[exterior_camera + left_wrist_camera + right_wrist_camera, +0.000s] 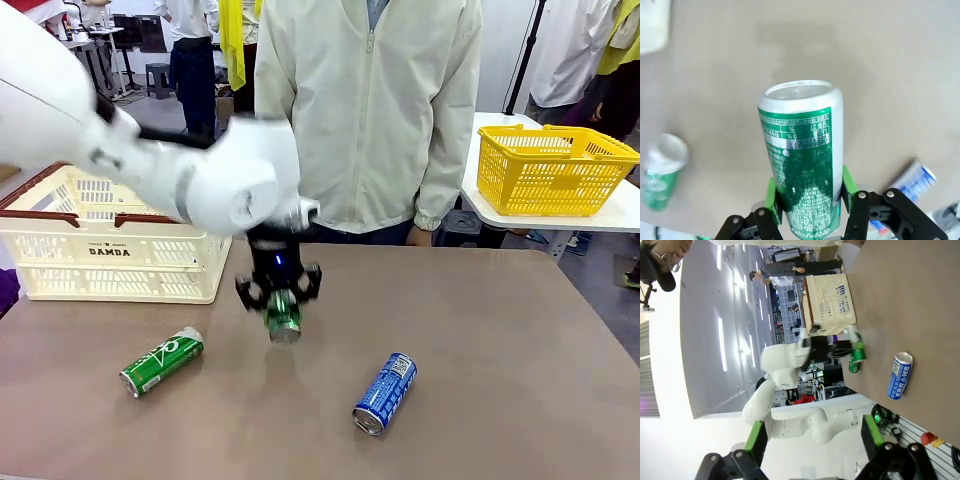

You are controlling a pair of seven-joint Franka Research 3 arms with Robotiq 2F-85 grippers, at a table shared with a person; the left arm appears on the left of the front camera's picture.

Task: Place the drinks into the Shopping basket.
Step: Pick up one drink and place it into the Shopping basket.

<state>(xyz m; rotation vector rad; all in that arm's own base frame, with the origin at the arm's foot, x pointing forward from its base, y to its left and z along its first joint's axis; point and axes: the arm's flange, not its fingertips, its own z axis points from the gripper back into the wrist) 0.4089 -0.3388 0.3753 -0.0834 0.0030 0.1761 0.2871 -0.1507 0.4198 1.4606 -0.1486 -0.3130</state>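
Note:
My left gripper [280, 292] is shut on a green can [283, 316], one of the drinks, and holds it with its silver end pointing down, close over the middle of the brown table. In the left wrist view the green pads clamp that can [802, 165] on both sides. A second green can [161, 362] lies on its side at the front left. A blue can [385, 393] lies at the front right. The Shopping basket [60, 268], cream with a dark rim, stands at the table's back left. My right gripper [813, 437] is open and holds nothing, away from the table.
A person in a pale jacket [370, 110] stands at the far side of the table. A yellow mesh basket [555, 168] sits on a white side table at the right. The right wrist view shows the left arm [785, 365] over the table.

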